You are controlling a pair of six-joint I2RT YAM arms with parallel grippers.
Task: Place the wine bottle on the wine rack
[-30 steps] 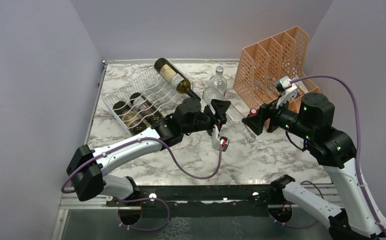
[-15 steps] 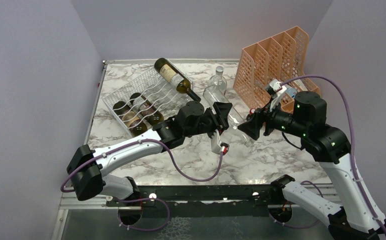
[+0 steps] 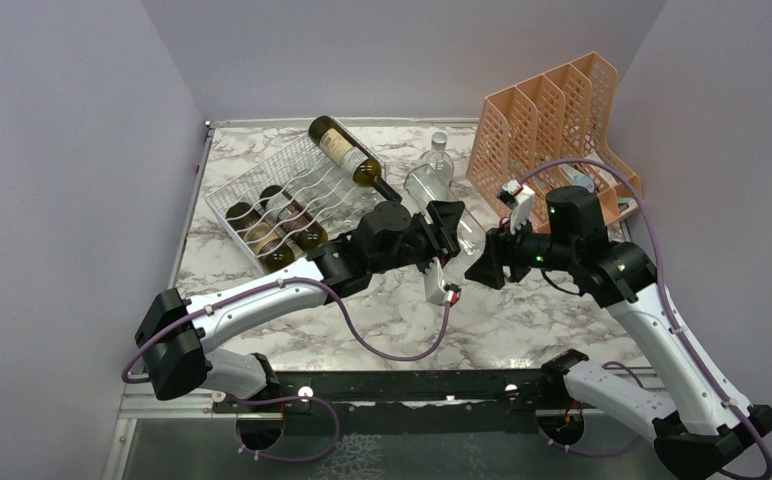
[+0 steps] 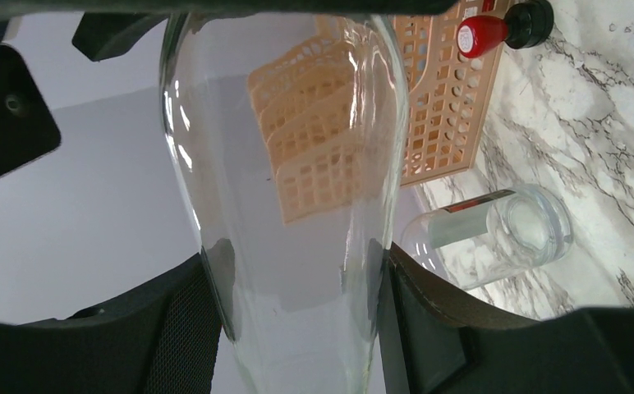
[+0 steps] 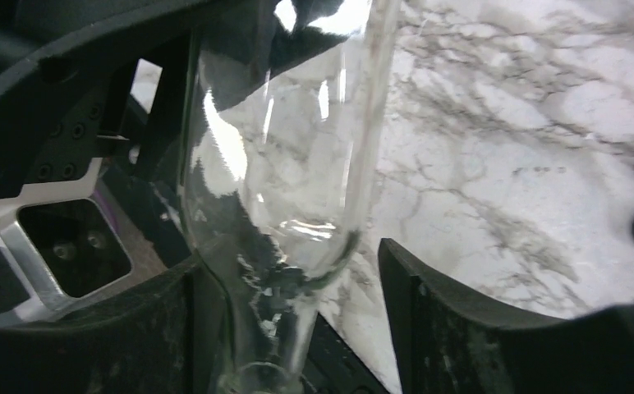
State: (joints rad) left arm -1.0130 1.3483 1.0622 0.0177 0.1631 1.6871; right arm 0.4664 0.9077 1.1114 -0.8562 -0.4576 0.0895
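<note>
A clear glass wine bottle [image 3: 470, 234] is held tilted above the table's middle. My left gripper [image 3: 445, 222] is shut on its body; in the left wrist view both pads press the glass [image 4: 285, 164] around my gripper [image 4: 297, 312]. My right gripper [image 3: 487, 268] is open around the bottle's neck end. In the right wrist view the neck [image 5: 273, 328] lies against the left finger [image 5: 133, 328], with a gap to the right finger [image 5: 461, 312]. The white wire wine rack [image 3: 252, 178] sits at the back left and holds several dark bottles.
A green labelled bottle [image 3: 345, 152] lies across the rack's far end. Another clear bottle [image 3: 438, 152] stands at the back centre and also shows in the left wrist view [image 4: 494, 234]. A peach-orange file holder [image 3: 542, 115] stands at the back right.
My right arm has swung left and its open gripper has come around the bottle's neck. My left gripper has kept its hold and held the bottle at the same height.
</note>
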